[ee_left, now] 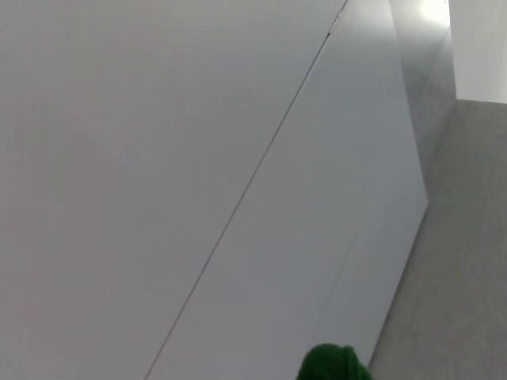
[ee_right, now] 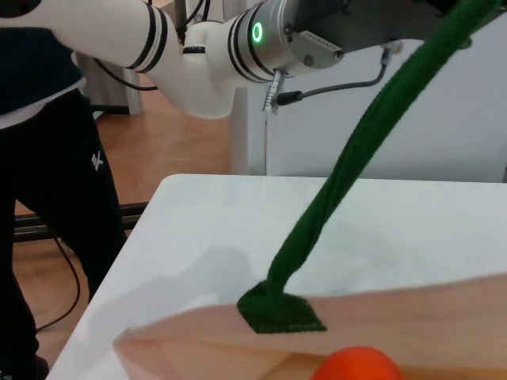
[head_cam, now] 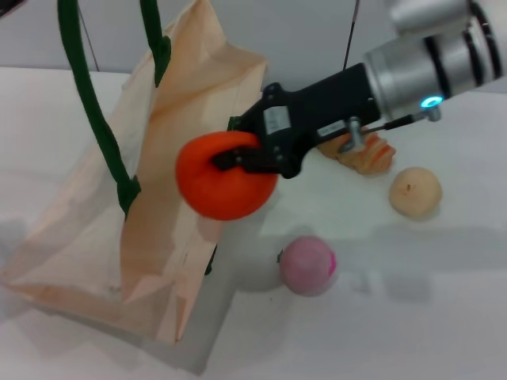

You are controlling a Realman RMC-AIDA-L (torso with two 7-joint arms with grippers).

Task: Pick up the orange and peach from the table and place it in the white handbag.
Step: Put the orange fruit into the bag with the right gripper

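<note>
Peach [head_cam: 307, 265] nearest me on the white table [head_cam: 412, 317], my right gripper [head_cam: 238, 154] clamped on the orange [head_cam: 222, 186] at the white handbag [head_cam: 103, 222] mouth, beige ball [head_cam: 415, 191] beyond, green rope handles [head_cam: 87, 95] raised, my left gripper unseen.

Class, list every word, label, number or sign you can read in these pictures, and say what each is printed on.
None is readable.
Pale sticker on the right end effector, which grips the orange: print too blurred to read.
White handbag, peach: no text visible.

The right arm reaches in from the upper right, its claw [head_cam: 231, 154] clamped closed, wrist angled slightly downward.
</note>
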